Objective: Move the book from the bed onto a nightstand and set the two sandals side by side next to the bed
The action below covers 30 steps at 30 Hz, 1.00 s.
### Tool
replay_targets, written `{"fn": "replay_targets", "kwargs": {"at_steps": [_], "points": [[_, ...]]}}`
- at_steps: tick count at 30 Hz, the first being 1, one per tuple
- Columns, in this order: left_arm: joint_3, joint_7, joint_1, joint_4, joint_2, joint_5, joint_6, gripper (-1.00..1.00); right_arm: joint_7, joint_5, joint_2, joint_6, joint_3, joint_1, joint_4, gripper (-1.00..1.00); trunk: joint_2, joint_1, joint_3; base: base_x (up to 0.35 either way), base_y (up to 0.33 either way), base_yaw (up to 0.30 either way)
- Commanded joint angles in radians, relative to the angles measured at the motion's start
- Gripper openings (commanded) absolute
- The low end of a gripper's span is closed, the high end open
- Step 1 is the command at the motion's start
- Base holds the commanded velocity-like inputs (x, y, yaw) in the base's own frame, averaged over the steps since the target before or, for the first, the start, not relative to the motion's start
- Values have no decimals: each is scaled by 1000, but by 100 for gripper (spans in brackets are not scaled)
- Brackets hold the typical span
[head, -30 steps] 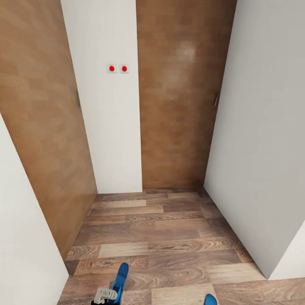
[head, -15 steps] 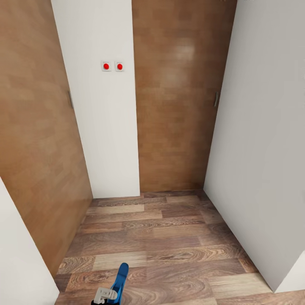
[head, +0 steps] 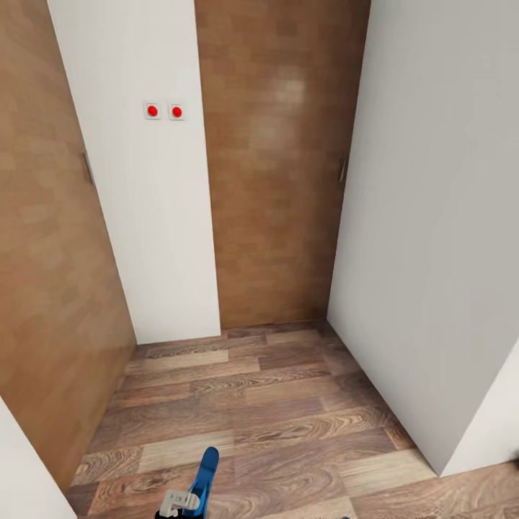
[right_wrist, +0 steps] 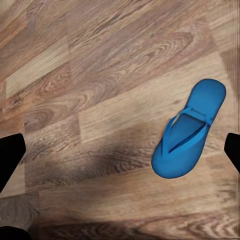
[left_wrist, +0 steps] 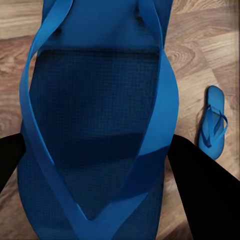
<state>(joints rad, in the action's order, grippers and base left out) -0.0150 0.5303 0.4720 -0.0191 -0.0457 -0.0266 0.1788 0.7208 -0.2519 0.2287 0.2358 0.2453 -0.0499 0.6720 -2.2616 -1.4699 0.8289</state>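
The left end effector is clamped on a blue sandal; the right end effector hangs spread and empty above the second sandal on the plank floor.

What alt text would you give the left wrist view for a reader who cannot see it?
A bright blue flip-flop sandal, strap side to the camera, is held close between the left gripper and its black fingers. Beyond it, a second blue sandal lies flat on the wood-plank floor.
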Motion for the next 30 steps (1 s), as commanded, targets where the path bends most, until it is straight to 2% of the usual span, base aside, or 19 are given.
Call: {"fn": "replay_targets", "kwargs": {"at_steps": [1,30], "points": [[-2,4,0,1,0,-3,4,-100,3,-9,0,10,2,-1,0,100,0,0,1,0,0,-198],[-2,4,0,1,0,-3,4,-100,3,-9,0,10,2,-1,0,100,0,0,1,0,0,-197]]}}
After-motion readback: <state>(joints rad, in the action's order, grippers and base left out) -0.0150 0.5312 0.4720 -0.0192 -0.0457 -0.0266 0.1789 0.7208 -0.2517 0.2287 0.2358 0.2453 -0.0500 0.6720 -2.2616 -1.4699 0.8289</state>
